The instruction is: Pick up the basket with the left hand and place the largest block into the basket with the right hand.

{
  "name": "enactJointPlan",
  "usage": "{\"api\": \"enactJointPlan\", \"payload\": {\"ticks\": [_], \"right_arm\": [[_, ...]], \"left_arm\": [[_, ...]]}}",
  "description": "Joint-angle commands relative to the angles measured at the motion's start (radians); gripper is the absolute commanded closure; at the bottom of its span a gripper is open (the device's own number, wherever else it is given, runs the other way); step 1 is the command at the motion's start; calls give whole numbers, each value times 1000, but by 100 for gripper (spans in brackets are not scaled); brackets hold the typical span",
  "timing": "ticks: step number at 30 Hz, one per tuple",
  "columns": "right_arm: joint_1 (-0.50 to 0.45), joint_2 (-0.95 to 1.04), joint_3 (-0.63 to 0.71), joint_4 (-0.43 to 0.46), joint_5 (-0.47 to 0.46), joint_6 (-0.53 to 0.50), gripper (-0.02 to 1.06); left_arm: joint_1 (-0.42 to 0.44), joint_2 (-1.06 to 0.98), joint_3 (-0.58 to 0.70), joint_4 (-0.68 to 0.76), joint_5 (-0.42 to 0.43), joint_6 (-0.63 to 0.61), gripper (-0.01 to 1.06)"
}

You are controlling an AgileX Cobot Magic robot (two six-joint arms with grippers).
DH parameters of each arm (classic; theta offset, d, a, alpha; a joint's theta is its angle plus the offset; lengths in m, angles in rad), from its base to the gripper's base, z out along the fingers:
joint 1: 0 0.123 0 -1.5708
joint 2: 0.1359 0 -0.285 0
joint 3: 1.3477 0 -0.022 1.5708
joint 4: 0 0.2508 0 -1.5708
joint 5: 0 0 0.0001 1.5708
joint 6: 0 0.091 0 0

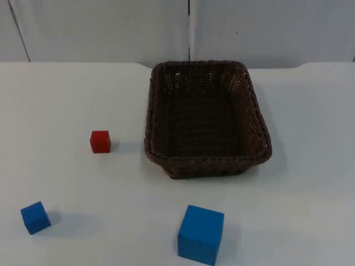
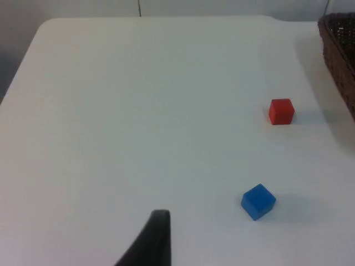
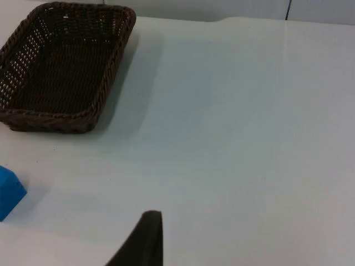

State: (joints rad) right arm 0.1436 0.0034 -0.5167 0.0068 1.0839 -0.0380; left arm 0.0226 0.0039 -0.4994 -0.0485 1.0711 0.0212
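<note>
Large blue block [image 1: 201, 234] sits before the empty basket [image 1: 206, 164]; we cannot tell either gripper's spread, so we'd take the basket's rim squarely first.

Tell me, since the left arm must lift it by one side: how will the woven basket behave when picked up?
The basket looks like stiff dark wicker, so it should hold its shape. It is empty, so probably light. Held at one rim, its long, shallow body may tilt downward. The braided rim should give the fingers grip.
</note>
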Motion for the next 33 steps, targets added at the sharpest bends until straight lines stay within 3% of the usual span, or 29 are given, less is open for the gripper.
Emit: {"api": "enactJointPlan", "payload": {"ticks": [1, 27, 33], "right_arm": [[-8, -3, 1, -1, -5, 4, 0], [-8, -3, 1, -1, -5, 4, 0], [-8, -3, 1, -1, -5, 4, 0]], "left_arm": [[2, 13, 5, -13, 3, 0, 0], [2, 171, -37, -98, -44, 10, 0], [2, 246, -70, -177, -108, 51, 0]]}}
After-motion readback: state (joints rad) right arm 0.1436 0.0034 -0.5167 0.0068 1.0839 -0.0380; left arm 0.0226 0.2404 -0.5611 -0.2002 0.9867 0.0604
